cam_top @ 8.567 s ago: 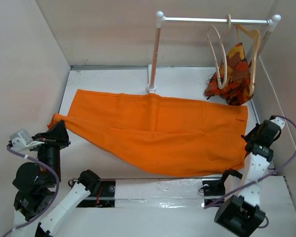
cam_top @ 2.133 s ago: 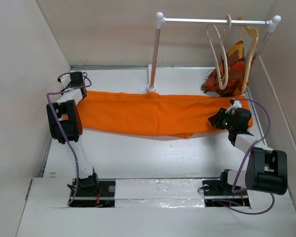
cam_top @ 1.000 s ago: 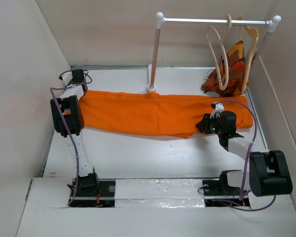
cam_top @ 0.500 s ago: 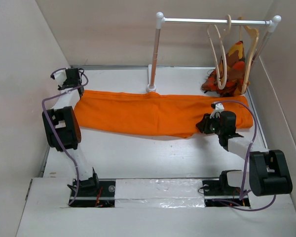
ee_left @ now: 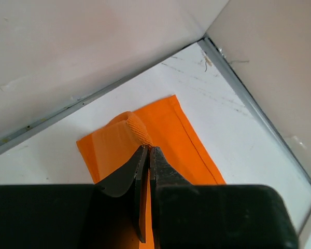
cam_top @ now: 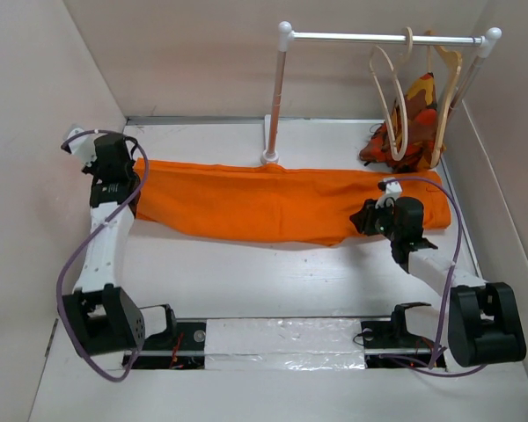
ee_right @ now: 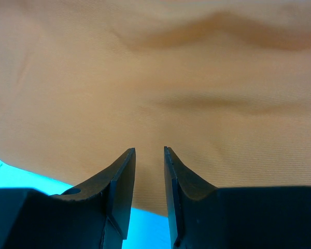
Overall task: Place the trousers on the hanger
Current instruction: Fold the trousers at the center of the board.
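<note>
A: Starting nearest, right gripper (ee_right: pixel 149 150) out at 3 o'clock: parted a little over the trousers (cam_top: pixel 273 202), gripping nothing. Touching the cloth? Hard to say.
B: Then left gripper (ee_left: pixel 147 148) at 10 o'clock: pinched shut on the trousers' end fold.
A: And the trousers?
B: Stretched flat, 9 to 3. Way back at 1 o'clock, the hanger (cam_top: pixel 378 92), hooked on the rail (cam_top: pixel 378 37).

From the right wrist camera I'm seeing the trousers (ee_right: pixel 145 78) running off nearly every edge, so I'm not making out which part is lying under the right gripper (ee_right: pixel 149 150), or whether its tips are touching cloth. On the left wrist camera, the left gripper (ee_left: pixel 147 149) is covering only the bottom of the view with its black body. Overhead, the hanger (cam_top: pixel 404 105) is blending into the patterned garment (cam_top: pixel 418 123) at its lower end.
</note>
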`<state>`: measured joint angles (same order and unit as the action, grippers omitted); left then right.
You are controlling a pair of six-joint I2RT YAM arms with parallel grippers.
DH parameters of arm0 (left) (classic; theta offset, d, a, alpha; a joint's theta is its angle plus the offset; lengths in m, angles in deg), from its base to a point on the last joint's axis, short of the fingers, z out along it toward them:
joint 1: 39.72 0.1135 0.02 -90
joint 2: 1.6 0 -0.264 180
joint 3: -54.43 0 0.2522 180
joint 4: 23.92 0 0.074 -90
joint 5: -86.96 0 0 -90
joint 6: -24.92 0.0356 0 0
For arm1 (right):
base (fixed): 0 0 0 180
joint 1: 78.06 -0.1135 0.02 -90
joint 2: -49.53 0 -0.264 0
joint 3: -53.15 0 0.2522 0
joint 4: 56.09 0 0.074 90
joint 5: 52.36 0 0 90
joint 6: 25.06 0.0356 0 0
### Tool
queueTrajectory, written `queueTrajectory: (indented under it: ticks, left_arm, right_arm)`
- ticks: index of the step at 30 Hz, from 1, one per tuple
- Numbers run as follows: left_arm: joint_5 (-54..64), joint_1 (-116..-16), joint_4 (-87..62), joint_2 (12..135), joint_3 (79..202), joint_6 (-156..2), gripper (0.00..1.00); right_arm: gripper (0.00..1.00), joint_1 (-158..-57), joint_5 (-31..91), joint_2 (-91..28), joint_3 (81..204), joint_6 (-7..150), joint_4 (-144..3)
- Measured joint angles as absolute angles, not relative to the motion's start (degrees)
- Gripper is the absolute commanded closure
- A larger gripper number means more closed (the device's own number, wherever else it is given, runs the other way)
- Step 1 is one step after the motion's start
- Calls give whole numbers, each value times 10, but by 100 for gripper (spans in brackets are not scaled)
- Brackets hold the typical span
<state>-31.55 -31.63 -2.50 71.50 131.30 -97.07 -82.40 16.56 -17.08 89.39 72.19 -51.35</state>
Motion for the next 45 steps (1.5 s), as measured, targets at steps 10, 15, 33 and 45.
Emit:
queueTrajectory:
  ticks: [10, 15, 33, 45]
  left_arm:
    - [-323, -317, -8, 658, 1304, -967, 100]
    - [-341, -317, -1, 775, 1354, -968, 100]
    - [-396, -313, 45, 1212, 1708, -942, 87]
    - [-365, -311, 25, 1190, 1636, -918, 46]
  right_arm:
    - [65, -831, 166, -159, 894, 721, -514]
    - [66, -835, 170, -161, 894, 717, -514]
    - [65, -884, 199, -192, 896, 702, -518]
    - [72, -906, 216, -180, 898, 695, -524]
